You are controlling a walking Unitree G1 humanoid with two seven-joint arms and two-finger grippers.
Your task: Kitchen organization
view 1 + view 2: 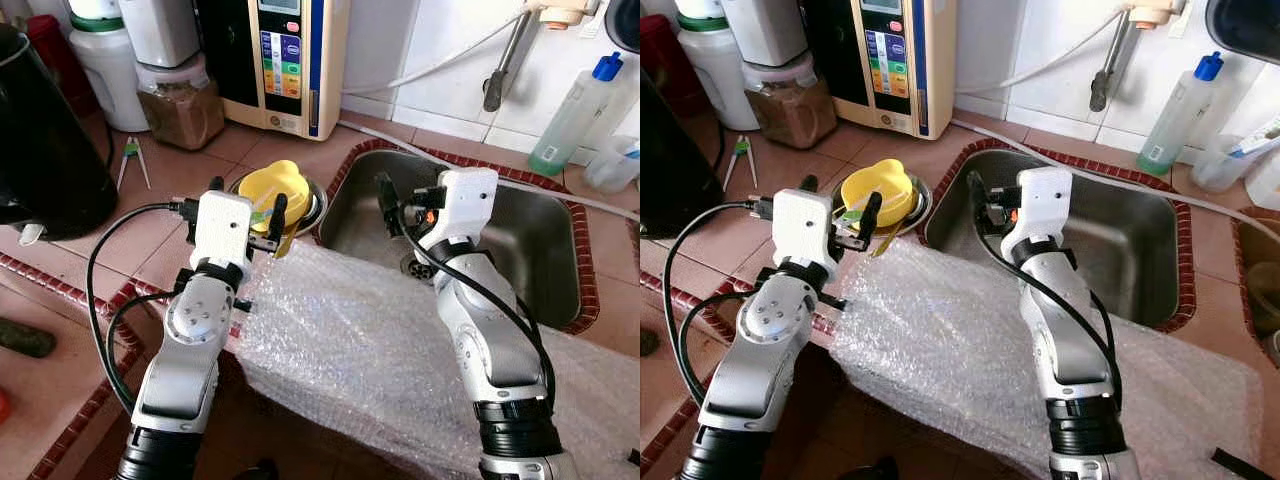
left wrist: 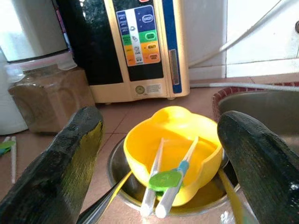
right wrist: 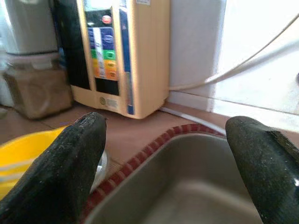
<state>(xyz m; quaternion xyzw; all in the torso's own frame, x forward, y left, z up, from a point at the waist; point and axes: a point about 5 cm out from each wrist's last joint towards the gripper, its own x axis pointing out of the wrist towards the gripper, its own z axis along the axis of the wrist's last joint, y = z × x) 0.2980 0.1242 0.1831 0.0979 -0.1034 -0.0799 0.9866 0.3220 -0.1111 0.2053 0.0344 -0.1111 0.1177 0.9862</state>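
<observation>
Left gripper (image 1: 245, 208) wide open, empty; yellow bowl (image 1: 274, 192) dead ahead, just beyond fingertips, nested in steel bowl (image 1: 315, 203). Right gripper (image 1: 975, 190) open, empty, over sink (image 1: 1120, 240), farther off.

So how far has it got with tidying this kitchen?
Nothing looks put away yet. The left gripper hovers open at the yellow bowl, which sits in a metal dish with utensils inside. The right gripper hangs open above the sink. Bubble wrap covers the counter edge.
</observation>
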